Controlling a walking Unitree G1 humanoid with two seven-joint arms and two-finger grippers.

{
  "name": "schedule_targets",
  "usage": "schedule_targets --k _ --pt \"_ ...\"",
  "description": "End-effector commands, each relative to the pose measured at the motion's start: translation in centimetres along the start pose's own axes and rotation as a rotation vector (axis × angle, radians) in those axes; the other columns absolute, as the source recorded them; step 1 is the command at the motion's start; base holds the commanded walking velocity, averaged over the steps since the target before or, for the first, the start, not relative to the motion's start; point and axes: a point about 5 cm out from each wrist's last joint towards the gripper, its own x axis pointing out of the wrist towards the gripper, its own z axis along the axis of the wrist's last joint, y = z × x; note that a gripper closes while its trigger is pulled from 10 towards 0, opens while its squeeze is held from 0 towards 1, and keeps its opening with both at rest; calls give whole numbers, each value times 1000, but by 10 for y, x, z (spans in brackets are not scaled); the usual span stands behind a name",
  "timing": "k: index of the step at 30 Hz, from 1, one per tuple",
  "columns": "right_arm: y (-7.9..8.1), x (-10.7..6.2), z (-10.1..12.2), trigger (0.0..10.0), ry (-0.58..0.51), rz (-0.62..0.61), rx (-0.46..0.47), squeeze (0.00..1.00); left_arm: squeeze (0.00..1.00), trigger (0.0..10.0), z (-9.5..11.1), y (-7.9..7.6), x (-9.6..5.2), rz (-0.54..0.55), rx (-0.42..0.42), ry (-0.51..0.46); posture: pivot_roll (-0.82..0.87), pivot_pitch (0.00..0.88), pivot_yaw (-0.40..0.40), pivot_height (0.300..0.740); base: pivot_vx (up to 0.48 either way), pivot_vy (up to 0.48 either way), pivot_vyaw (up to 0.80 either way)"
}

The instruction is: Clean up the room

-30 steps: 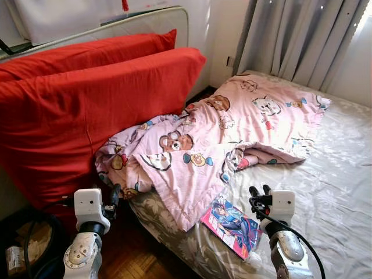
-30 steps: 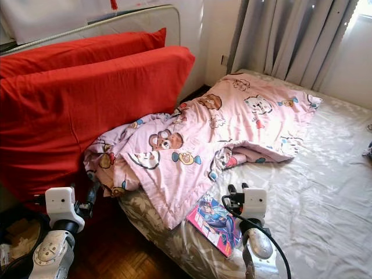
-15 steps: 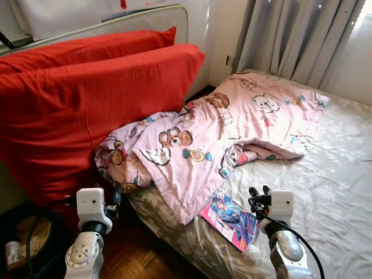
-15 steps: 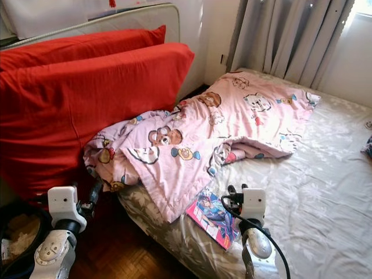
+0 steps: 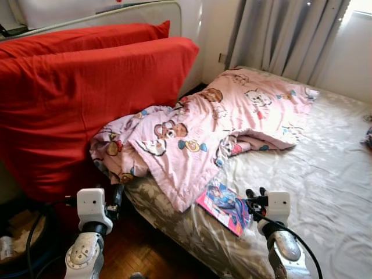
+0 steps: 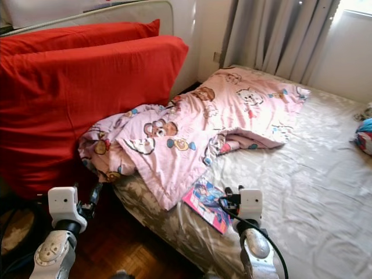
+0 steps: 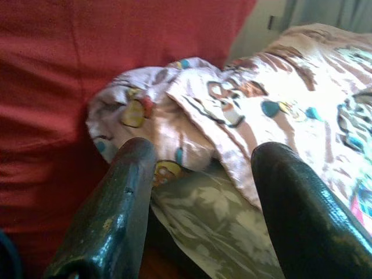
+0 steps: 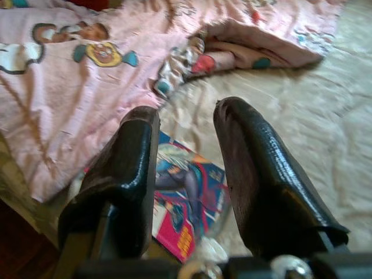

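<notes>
A crumpled pink cartoon-print blanket [image 5: 209, 128] lies across the bed [image 5: 325, 174], whose sheet is glossy grey-beige with a leaf pattern, beside two large red pillows [image 5: 87, 99]. A flat, glossy magazine [image 5: 224, 204] rests at the mattress edge, just below the blanket. The right tool [image 8: 186, 168] hovers above the magazine, fingers spread and empty; the left tool [image 7: 200, 192], also spread, sits near the bed's corner.

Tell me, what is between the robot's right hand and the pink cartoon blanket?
A colourful comic book lies flat on the bed sheet, just beyond the right gripper and short of the pink blanket. The right wrist view shows it past the open jaws.
</notes>
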Motion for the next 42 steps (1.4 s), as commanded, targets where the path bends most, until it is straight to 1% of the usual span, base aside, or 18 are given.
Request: schedule_targets --k 1,12,17,20,35,38,39,42 --pt "-3 1 3 10000 -11 -8 2 0 0 10000 0 -2 0 -11 -6 11 38 37 -56 654 0 0 0" --pt "0 2 1 10000 10 19 13 0 0 10000 -2 -12 0 -46 -36 31 41 40 -57 654 0 0 0" --pt "2 3 -1 10000 36 12 6 0 0 10000 -3 -12 -1 -49 -41 37 41 42 -57 654 0 0 0" --pt "3 3 -1 10000 27 24 5 0 0 10000 -4 -11 -2 -52 -40 42 40 45 -55 634 0 0 0" --pt "5 2 -2 10000 25 20 22 0 0 10000 -5 -11 -4 -71 -26 53 43 52 -49 634 0 0 0" --pt "7 3 -4 10000 50 19 22 0 0 10000 -5 -10 -5 -73 -25 55 44 56 -47 629 0 0 0" --pt "8 3 -3 10000 38 24 17 0 0 10000 -5 -10 -5 -75 -24 57 44 57 -46 619 0 0 0" --pt "7 2 -2 10000 20 15 38 0 0 10000 -5 -10 -6 -78 -22 57 48 58 -44 619 0 0 0"
